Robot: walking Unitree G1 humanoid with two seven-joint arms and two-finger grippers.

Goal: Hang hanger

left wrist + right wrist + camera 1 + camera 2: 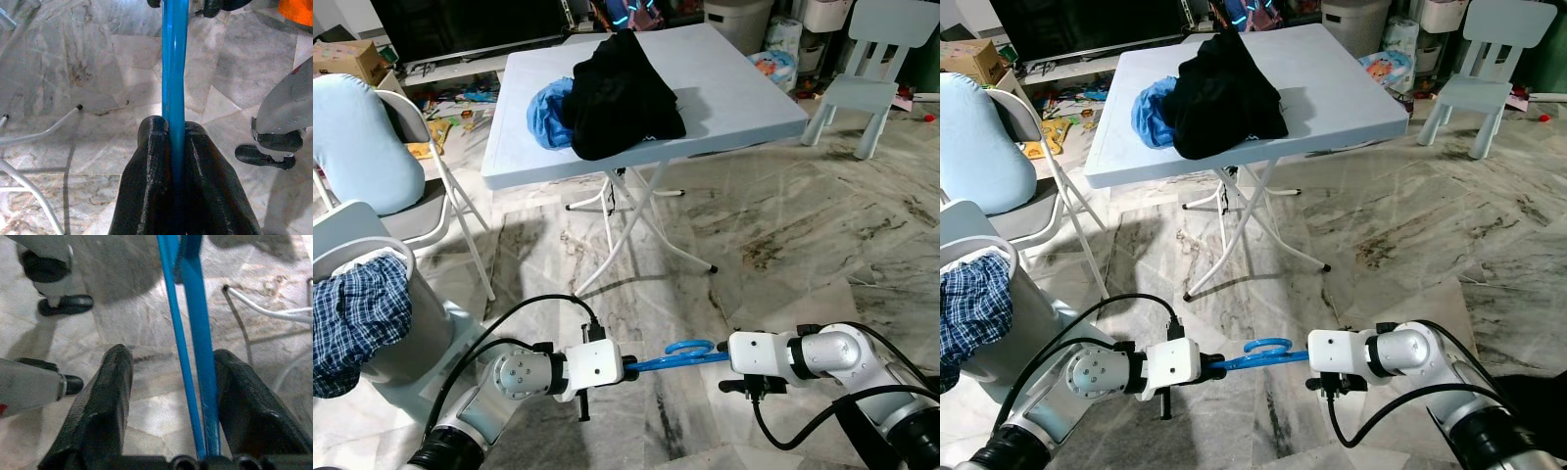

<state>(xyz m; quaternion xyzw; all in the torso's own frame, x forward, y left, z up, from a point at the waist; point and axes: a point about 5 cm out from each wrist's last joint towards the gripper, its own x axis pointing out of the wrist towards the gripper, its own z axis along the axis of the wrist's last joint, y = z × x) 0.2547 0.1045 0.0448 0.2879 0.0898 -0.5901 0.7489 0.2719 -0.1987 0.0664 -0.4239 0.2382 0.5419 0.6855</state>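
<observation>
The blue hanger (677,356) hangs in the air low above the marble floor (803,225), stretched level between the robot's two arms in front of its body. Its hook loop sits up near the middle of the span, closer to the right arm.

The left gripper (175,142) has its two black fingers pressed together on one end of the hanger's bar; in the left wrist view the blue bar runs straight out from between the closed fingertips with no gap on either side. The right gripper (171,367) meets the hanger from the other end. Its fingers (105,401) stand well apart, and two blue bars of the hanger pass between them, lying close against the inner face of one finger and clear of the other. The jaws there are spread wide and do not clamp the bars.

Beyond the arms stands a folding table (744,93) with a pale grey top on white crossed legs. A black garment (622,98) is heaped toward the table's left edge, with a blue cloth (546,113) tucked against it on the side nearest that edge. To the robot's left a folding chair (431,186) carries a light blue cushion (357,142), and nearer still a pale laundry basket (421,323) holds a blue checked shirt (352,313). A small white child's chair (867,78) stands past the table's far right corner.
</observation>
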